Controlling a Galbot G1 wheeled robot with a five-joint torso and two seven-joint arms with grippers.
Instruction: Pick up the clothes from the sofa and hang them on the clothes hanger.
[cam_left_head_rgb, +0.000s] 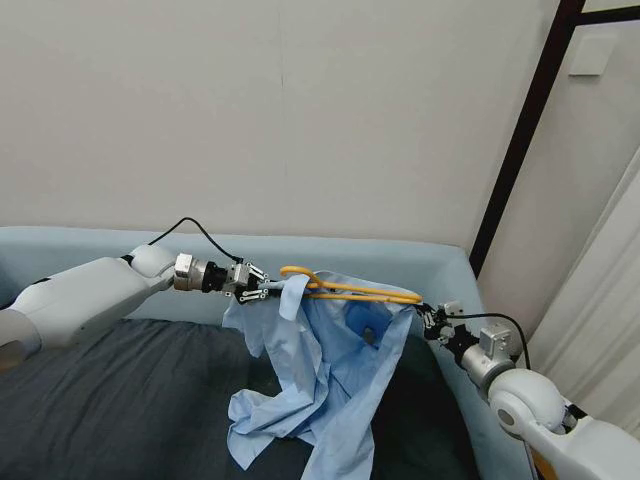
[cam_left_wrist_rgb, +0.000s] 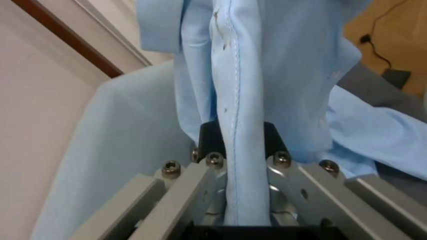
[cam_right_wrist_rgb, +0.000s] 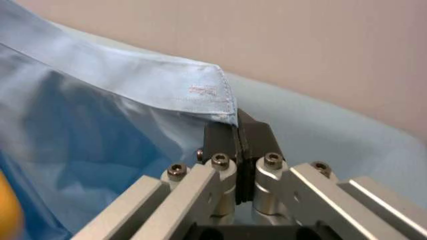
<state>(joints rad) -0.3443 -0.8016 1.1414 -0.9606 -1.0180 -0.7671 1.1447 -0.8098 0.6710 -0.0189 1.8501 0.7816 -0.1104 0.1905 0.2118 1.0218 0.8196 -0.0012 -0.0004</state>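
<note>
A pale blue sofa (cam_left_head_rgb: 100, 242) with a dark grey seat cushion (cam_left_head_rgb: 120, 400) spans the head view below a plain wall. A light blue shirt (cam_left_head_rgb: 340, 380) is held up above the seat toward the sofa's right end. Its top edge is stretched roughly level between both arms, its body hangs downward, and its lower folds bunch on the cushion. A yellow hanger (cam_left_head_rgb: 350, 290) lies along that top edge, its long axis running left to right and sloping slightly down toward the right. The left gripper (cam_left_head_rgb: 262, 290) is clamped on a fold of shirt fabric. The right gripper (cam_left_head_rgb: 428, 322) is pinched onto the shirt's collar corner.
</note>
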